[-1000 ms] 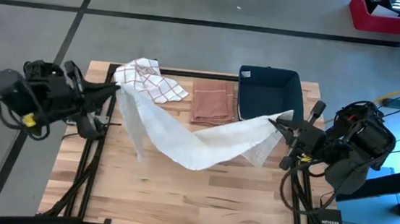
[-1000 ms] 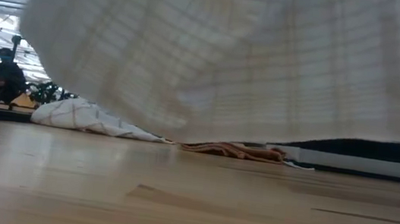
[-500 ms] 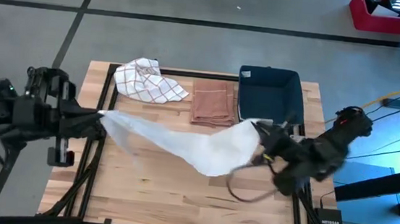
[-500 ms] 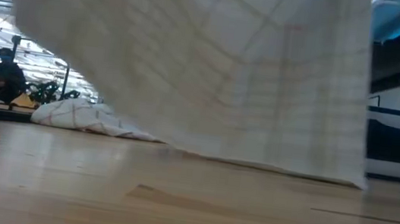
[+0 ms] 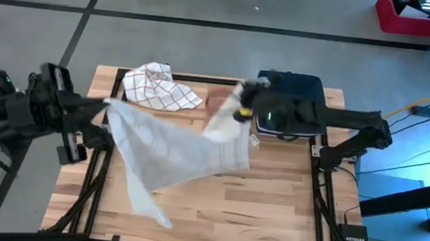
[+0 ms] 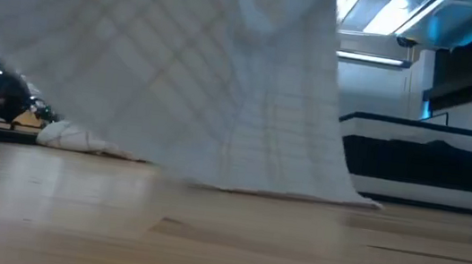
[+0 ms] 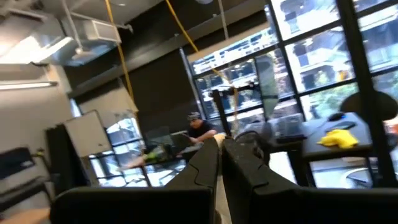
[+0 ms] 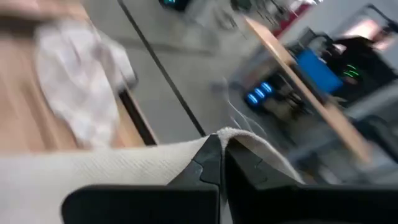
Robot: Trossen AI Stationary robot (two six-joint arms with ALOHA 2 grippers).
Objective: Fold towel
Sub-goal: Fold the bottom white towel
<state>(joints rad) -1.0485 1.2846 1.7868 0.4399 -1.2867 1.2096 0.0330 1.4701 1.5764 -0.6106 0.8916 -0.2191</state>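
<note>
While the towel (image 5: 173, 152) hangs spread above the counter's (image 5: 269, 211) middle, the left tool (image 5: 105, 105) pinches one corner tight and the right tool (image 5: 239, 111) clamps another.

One word can be read: "NETGEAR", in white on a small black box (image 5: 353, 240) at the lower right; nothing else is legible.
</note>
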